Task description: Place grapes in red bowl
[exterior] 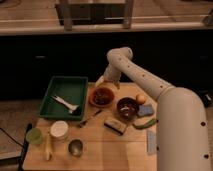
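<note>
On the wooden table the gripper hangs just above the red bowl; it is open and empty, so we have nothing to release.

dim, warm overhead light — the desk glows tan, the background sinks near black; the end effector hangs half-shadowed over the red bowl, pale arm gleaming.
</note>
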You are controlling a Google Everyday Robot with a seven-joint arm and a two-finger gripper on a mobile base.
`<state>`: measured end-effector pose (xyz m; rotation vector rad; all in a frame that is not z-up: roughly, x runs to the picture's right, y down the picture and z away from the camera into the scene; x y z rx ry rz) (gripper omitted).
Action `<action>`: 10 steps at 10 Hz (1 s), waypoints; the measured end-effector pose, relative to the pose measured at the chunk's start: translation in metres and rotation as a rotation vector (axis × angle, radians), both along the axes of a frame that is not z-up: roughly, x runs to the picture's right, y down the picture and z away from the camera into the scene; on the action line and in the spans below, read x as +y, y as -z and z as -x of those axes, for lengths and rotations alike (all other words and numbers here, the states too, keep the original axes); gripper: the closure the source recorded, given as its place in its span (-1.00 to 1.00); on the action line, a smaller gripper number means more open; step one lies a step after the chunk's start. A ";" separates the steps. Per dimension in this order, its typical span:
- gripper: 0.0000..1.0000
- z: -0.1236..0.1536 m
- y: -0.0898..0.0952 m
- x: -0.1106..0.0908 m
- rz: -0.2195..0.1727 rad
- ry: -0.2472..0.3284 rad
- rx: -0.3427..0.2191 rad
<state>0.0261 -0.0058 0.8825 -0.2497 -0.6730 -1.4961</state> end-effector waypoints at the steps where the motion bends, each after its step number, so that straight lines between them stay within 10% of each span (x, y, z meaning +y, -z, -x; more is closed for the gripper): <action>1: -0.60 0.000 0.000 -0.001 -0.007 -0.001 -0.005; 10: -0.60 0.000 0.001 -0.001 -0.014 -0.002 -0.010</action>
